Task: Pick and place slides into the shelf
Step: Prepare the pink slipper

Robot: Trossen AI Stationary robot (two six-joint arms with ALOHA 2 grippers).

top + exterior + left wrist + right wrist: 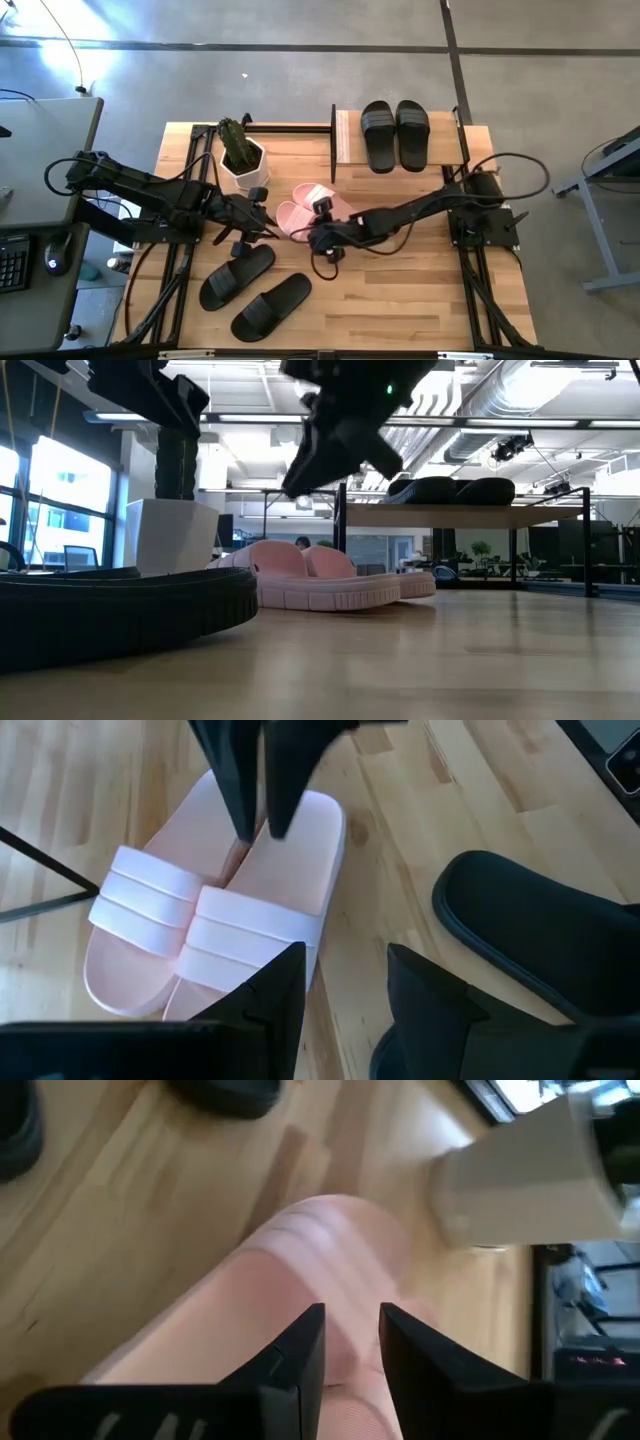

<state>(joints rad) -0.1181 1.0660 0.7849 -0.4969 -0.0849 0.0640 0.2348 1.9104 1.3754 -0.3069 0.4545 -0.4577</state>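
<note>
Two pink slides (312, 207) with white-striped straps lie side by side, touching, mid-table, soles down. Two black slides (394, 133) sit paired on the shelf (344, 140) top board at the table's far edge. Two more black slides (255, 292) lie angled near the front-left, apart.

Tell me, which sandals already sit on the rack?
The two black slides side by side on the shelf; the pink pair and two other black ones lie on the table.

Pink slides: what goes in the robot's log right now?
pink slides: table, side by side | right gripper: open, above them | left gripper: open, beside | shelf: two black slides
</note>
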